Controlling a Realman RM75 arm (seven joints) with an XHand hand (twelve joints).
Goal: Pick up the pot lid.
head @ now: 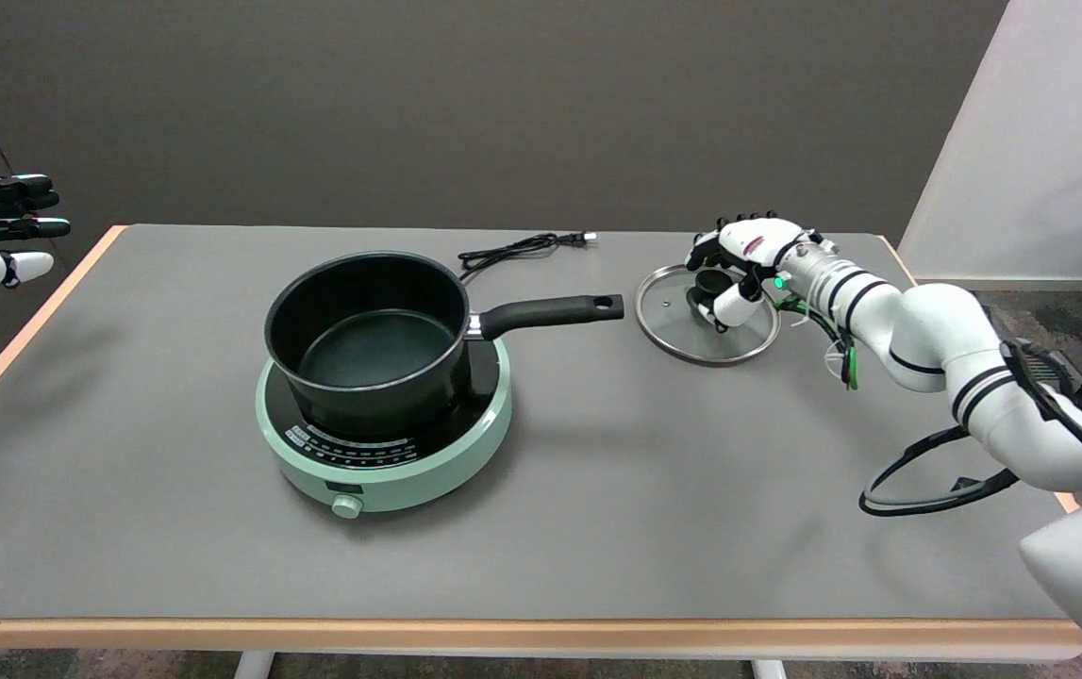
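Near edge: the grey surface (597,528) with a pale wood rim, backed by a dark wall. At 9 o'clock of centre, a green hotplate (386,436) carried a black pot (369,338). At 2 o'clock, the glass pot lid (706,314) lay flat; the right hand (739,264) curled around its knob, grip uncertain.

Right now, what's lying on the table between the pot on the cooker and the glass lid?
The pot's black handle reaches into that stretch from the pot, its tip stopping just short of the glass lid; just behind it the head view shows a black power cord on the grey table.
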